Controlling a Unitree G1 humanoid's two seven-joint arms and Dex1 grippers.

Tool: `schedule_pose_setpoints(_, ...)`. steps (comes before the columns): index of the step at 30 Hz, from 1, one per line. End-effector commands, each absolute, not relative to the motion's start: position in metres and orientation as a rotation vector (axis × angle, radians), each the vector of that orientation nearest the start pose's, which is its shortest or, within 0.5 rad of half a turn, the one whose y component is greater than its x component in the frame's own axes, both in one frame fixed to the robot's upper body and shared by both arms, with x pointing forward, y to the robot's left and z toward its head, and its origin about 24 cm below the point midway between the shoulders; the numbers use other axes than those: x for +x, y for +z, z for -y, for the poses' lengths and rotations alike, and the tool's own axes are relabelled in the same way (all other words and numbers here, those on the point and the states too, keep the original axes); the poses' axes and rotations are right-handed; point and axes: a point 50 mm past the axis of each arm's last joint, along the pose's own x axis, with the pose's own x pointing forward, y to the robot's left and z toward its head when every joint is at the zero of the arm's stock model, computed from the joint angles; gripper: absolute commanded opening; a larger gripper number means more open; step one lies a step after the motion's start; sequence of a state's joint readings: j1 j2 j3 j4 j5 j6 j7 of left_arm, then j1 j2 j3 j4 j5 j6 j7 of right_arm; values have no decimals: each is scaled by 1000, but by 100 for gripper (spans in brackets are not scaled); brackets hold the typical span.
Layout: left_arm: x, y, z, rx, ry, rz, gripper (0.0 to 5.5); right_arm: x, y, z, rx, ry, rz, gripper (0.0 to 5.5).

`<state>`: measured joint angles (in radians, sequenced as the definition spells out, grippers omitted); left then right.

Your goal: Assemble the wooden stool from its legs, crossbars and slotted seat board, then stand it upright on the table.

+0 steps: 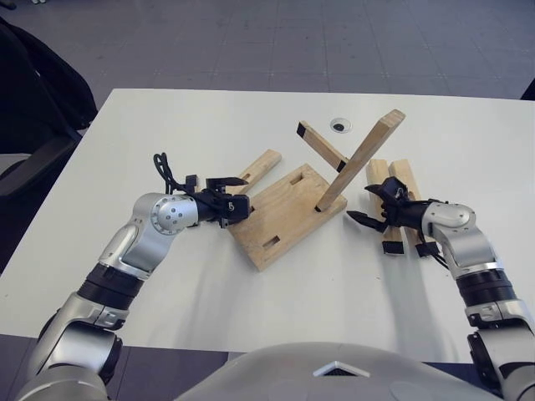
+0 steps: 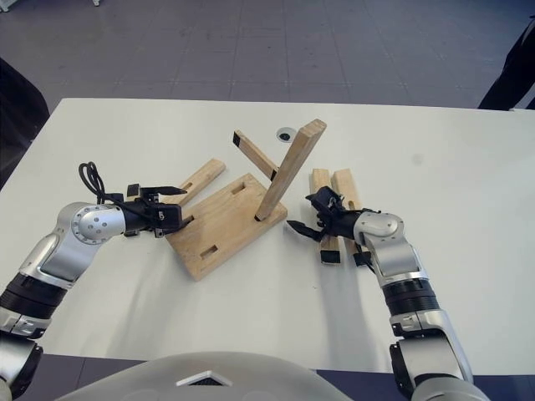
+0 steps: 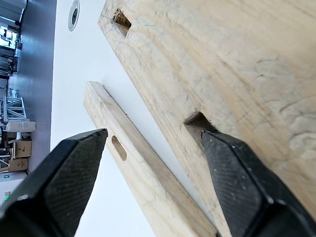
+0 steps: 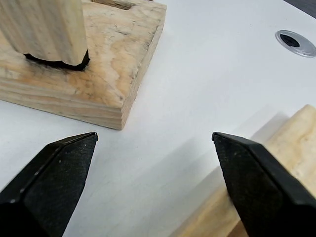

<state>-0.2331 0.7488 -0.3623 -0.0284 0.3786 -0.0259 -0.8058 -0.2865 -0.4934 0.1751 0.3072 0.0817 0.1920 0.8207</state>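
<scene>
The slotted seat board [image 1: 280,219] lies flat mid-table. One leg [image 1: 361,159] stands tilted in its right slot, with a crossbar [image 1: 321,145] sticking out to the left from it. A loose leg [image 1: 261,166] lies just behind the board's left edge. Two more wooden pieces [image 1: 391,185] lie side by side to the right. My left gripper [image 1: 235,197] is open at the board's left corner; in the left wrist view its fingertips [image 3: 74,173] straddle the board edge [image 3: 232,74] and the loose leg [image 3: 133,158]. My right gripper [image 1: 366,205] is open between the board corner [image 4: 113,74] and the right-hand pieces.
A round cable grommet [image 1: 340,125] is set in the white table [image 1: 167,117] behind the parts. A dark chair [image 1: 38,109] stands off the table's left side. Bare tabletop lies in front of the board and at the far right.
</scene>
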Motion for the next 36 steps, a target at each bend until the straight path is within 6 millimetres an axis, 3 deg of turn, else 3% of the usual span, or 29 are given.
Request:
schedule_pose_setpoints(1,244,48,-173,1162,-1157,-364,357,304,28,176,-295,820,-418,428)
schedule_pose_setpoints(8,243,66,-154,1114,-1191,-338,357,341,35,157,-246,756,-381,428)
schedule_pose_setpoints(13,240,73,-147,1086,-1209,-326,357,354,45,170,-242,634,-342,428)
schedule_pose_setpoints(18,234,65,-161,1121,-1188,-377,357,370,102,196,-162,457,-183,428)
schedule_pose_setpoints(22,232,61,-161,1110,-1179,-386,357,380,167,204,-91,367,-9,350)
schedule_pose_setpoints(26,234,59,-161,1109,-1172,-381,357,384,233,180,65,405,155,347)
schedule_pose_setpoints(28,233,58,-160,1108,-1176,-381,357,384,253,164,119,446,187,347)
schedule_pose_setpoints(31,233,57,-159,1105,-1182,-382,357,386,264,138,172,525,181,347)
schedule_pose_setpoints(36,234,57,-157,1106,-1185,-378,357,391,258,112,170,596,116,347)
